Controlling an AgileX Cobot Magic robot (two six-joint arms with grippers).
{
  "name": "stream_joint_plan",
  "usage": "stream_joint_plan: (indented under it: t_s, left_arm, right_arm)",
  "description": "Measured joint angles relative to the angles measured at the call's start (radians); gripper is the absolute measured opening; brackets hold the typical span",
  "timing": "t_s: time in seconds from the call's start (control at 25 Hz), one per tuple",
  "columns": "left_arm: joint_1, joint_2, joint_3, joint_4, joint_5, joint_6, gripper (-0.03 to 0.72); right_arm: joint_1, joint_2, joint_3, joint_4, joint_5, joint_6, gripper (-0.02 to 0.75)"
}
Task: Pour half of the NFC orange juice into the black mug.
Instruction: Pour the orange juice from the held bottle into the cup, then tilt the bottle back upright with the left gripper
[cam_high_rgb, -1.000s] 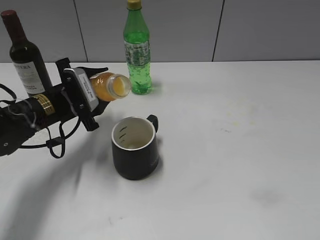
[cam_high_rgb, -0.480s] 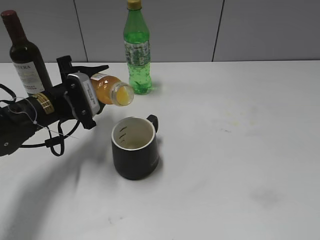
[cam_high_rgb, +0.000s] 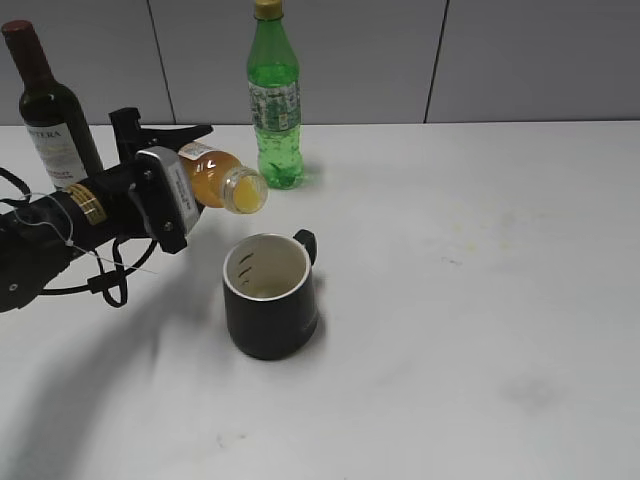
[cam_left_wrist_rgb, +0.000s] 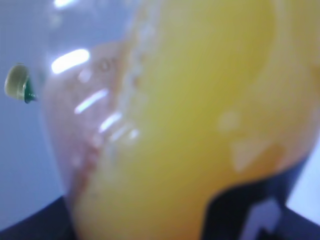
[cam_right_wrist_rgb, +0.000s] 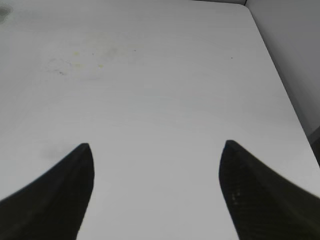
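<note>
The left gripper (cam_high_rgb: 185, 170) clasped the juice (cam_high_rgb: 215, 177), which lay nearly on its side in the air, its uncapped mouth pointing toward the camera and slightly down, above and left of the mug (cam_high_rgb: 270, 295); the mug stood upright on the table (cam_high_rgb: 480, 300), its handle to the rear right; no stream showed. The right gripper (cam_right_wrist_rgb: 156, 165) hung spread wide over bare table, holding nothing. A green bottle (cam_high_rgb: 274, 100) and a wine bottle (cam_high_rgb: 50, 110) stood at the back.
</note>
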Motion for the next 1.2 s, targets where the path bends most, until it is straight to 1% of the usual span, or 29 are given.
stream_joint_plan:
  t_s: [0.4, 0.64, 0.8, 1.2]
  left_arm:
    - [0.0, 0.0, 0.0, -0.001, -0.004, 0.121, 0.473]
    - [0.0, 0.0, 0.0, -0.001, -0.013, 0.139, 0.473]
    - [0.0, 0.0, 0.0, -0.001, -0.019, 0.18, 0.473]
    - [0.0, 0.0, 0.0, -0.001, -0.019, 0.187, 0.473]
  right_arm:
    - [0.0, 0.0, 0.0, 0.001, 0.0, 0.0, 0.592]
    - [0.0, 0.0, 0.0, 0.001, 0.0, 0.0, 0.592]
    - [0.0, 0.0, 0.0, 0.001, 0.0, 0.0, 0.592]
    - [0.0, 0.0, 0.0, 0.001, 0.0, 0.0, 0.592]
